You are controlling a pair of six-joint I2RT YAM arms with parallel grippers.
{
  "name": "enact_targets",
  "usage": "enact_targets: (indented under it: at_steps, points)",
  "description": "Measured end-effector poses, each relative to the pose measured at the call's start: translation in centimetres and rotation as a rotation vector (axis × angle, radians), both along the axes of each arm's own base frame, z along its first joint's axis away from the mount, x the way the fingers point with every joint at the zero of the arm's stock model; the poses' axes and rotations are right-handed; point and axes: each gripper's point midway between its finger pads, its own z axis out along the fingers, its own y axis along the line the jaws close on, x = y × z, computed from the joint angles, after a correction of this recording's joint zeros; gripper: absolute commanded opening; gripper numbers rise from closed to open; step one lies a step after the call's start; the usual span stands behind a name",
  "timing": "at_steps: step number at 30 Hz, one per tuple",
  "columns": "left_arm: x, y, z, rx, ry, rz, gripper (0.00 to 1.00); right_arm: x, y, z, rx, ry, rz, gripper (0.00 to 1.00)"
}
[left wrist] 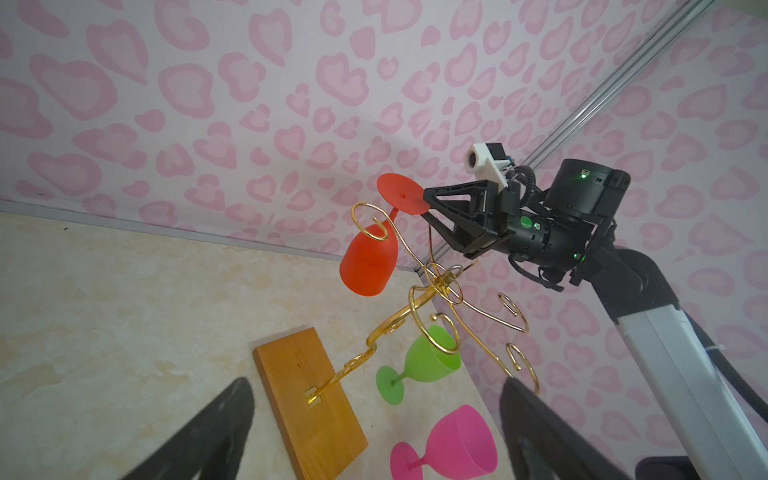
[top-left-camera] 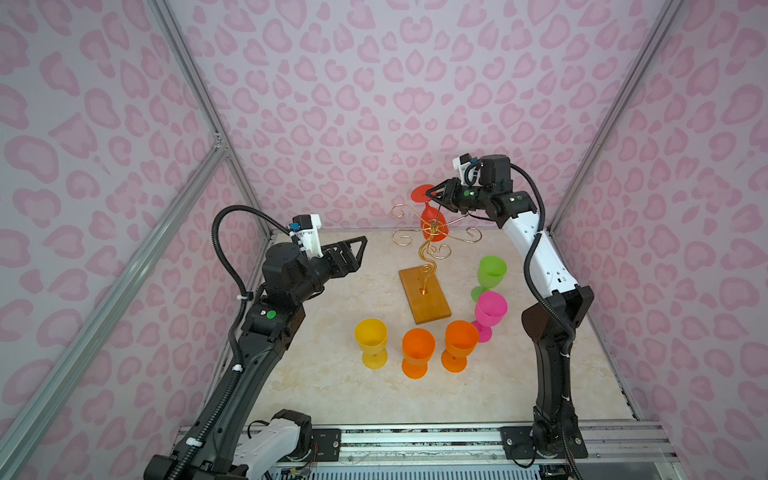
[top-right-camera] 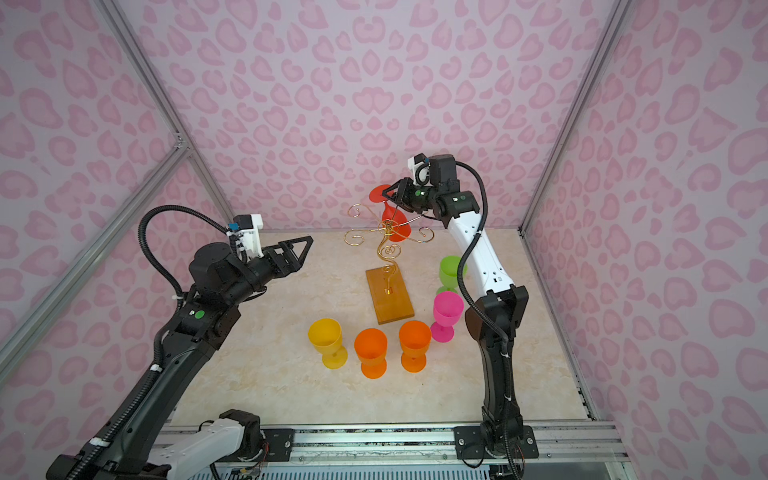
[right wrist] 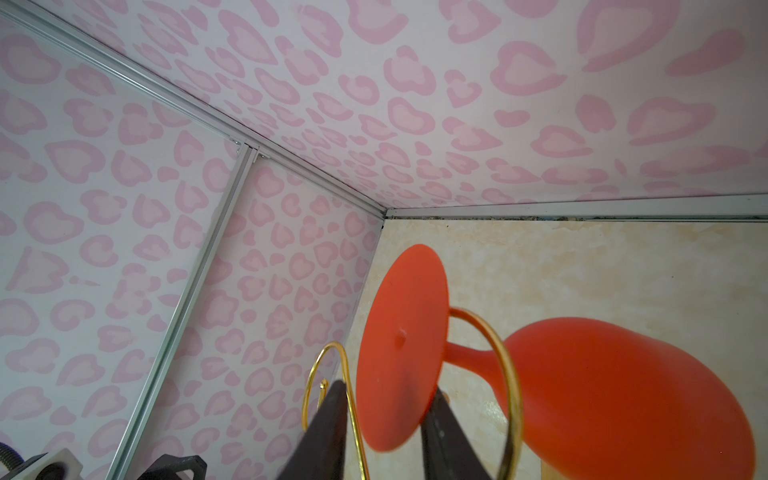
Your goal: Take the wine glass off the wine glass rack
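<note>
Between the fingers of my right gripper [right wrist: 388,390] sits the round foot of the red wine glass [right wrist: 623,395], one finger on either side of the disc, though I cannot tell whether they press on it. Just below the gripper the glass hangs bowl-down from a scroll arm of the wine glass rack [top-left-camera: 424,297], with gold wire curling round its stem. Across the rack from it, my left gripper [top-left-camera: 360,249] hovers high with jaws wide apart, holding nothing.
</note>
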Motion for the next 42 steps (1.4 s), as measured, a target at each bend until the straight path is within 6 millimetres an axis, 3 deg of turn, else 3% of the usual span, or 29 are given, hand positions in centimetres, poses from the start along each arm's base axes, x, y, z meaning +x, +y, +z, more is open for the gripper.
enact_targets:
  at_steps: [12, 30, 42]
  points:
    - [0.0, 0.0, -0.1, 0.001, 0.003, 0.0, 0.94, 0.6, -0.1, -0.1, 0.0, -0.014, -0.025, 0.13]
    - [-0.1, -0.1, -0.2, -0.003, 0.006, -0.004, 0.93, 0.5, -0.4, 0.5, 0.054, -0.01, -0.01, 0.0]
    - [-0.1, -0.2, -0.2, -0.004, 0.006, -0.01, 0.93, 0.3, -0.2, 0.9, 0.097, 0.014, 0.005, 0.0]
